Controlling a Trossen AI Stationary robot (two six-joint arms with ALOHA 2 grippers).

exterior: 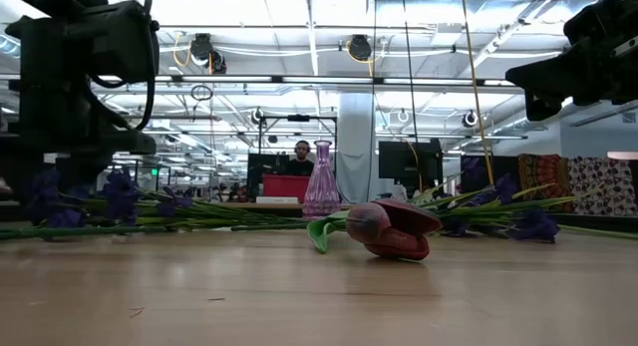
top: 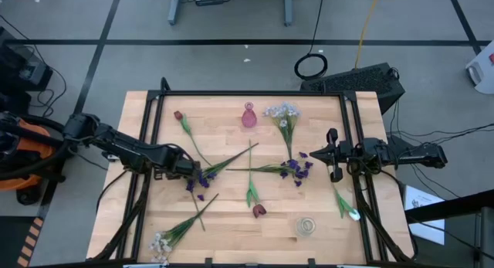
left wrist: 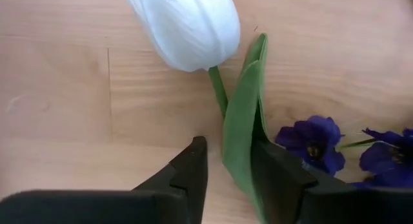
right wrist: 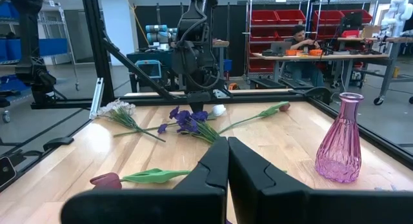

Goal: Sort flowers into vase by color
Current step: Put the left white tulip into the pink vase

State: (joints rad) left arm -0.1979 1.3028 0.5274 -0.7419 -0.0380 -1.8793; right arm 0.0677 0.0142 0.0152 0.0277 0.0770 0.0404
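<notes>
My left gripper point(left wrist: 229, 175) is open, low over the table left of centre point(top: 187, 169). Its fingers stand on either side of a white tulip's point(left wrist: 187, 27) stem and leaf, just below the blossom. That tulip lies flat beside a purple cluster point(left wrist: 313, 141) point(top: 197, 180). My right gripper point(right wrist: 227, 161) is shut on nothing and hovers by the right rail point(top: 333, 164). Lying on the table are dark red tulips point(top: 178, 115) point(exterior: 394, 229), another purple cluster point(top: 297, 168), white sprays point(top: 282, 112) point(top: 160, 242) and a second white tulip point(top: 353, 215). My left gripper comes from above, pointing down, with its fingers across the white tulip's stem. The green leaf point(left wrist: 242, 130) lies against the inner side of one finger point(left wrist: 281, 179), while the other finger point(left wrist: 190, 175) stands apart from it. The tulip lies on the table.
A pink glass vase point(top: 248, 116) point(right wrist: 340, 139) stands upright near the far edge. A clear glass vessel point(top: 306, 225) stands near the near right corner. Black frame rails point(top: 351, 129) run along the table's sides. People sit at benches point(right wrist: 303, 40) in the room beyond.
</notes>
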